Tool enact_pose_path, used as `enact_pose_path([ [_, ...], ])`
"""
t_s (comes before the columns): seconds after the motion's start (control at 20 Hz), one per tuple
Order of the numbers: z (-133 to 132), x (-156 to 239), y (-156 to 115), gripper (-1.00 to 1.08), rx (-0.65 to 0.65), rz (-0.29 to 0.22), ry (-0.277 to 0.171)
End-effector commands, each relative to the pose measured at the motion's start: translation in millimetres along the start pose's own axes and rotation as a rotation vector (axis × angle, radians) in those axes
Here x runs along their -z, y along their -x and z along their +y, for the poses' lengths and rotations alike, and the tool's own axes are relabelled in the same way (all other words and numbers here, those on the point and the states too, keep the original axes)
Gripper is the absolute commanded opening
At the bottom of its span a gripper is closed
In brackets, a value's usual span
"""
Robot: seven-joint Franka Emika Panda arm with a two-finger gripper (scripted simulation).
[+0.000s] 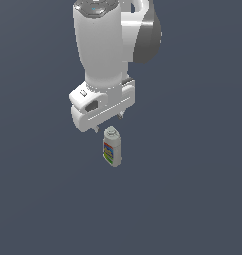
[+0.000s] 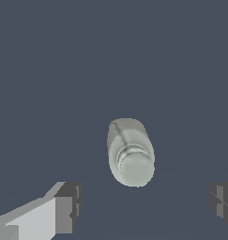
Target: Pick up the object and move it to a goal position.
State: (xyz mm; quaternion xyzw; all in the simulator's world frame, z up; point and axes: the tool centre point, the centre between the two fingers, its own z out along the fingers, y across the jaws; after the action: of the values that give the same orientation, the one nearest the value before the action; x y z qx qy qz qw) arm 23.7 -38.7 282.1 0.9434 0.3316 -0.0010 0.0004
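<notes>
While the white arm point(image 1: 100, 45) hangs down over the dark grey-blue bench point(image 1: 192, 199), its gripper point(image 1: 108, 123) sits just above a small bottle point(image 1: 112, 147) and holds nothing. In the exterior view only the two short tips of the fingers point(image 1: 96, 129) poke out beneath the wide white hand, one nearer that view's left and one close above the bottle's cap; they look set apart, and neither is clearly touching the bottle, though the gap between cap and hand is slight and hard to judge from this angle.

From the wrist view the matter is plainer. The fingers point(image 2: 64, 208) are spread wide, one dark pad at each side of the picture, with open bench between them. The bottle point(image 2: 130, 152) stands farther out on the bench rather than in the space between the pads, and it is well clear of both. It is seen nearly end-on from above, its round pale cap towards the camera and its grey-white body foreshortened behind.

In the exterior view the bottle stands upright on the bench, near the middle of the scene. Its label shows bands of red, blue, green and yellow on the side facing the camera. It is noticeably narrower than the span of the hand above it.
</notes>
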Motion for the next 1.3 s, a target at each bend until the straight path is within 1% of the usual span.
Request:
enact_pose_path([
  [0.0, 2, -1, -2, 1.00, 0.019, 0.002, 0.000],
  [0.4, 3, -5, -2, 1.00, 0.025, 0.002, 0.000],
  [0.9, 3, -45, -2, 1.00, 0.028, 0.002, 0.000],
  [1.15, 4, -52, -2, 1.00, 0.028, 0.002, 0.000],
  [1.2, 4, -52, -2, -1.00, 0.028, 0.002, 0.000],
  [1.25, 4, -52, -2, -1.00, 0.028, 0.002, 0.000],
])
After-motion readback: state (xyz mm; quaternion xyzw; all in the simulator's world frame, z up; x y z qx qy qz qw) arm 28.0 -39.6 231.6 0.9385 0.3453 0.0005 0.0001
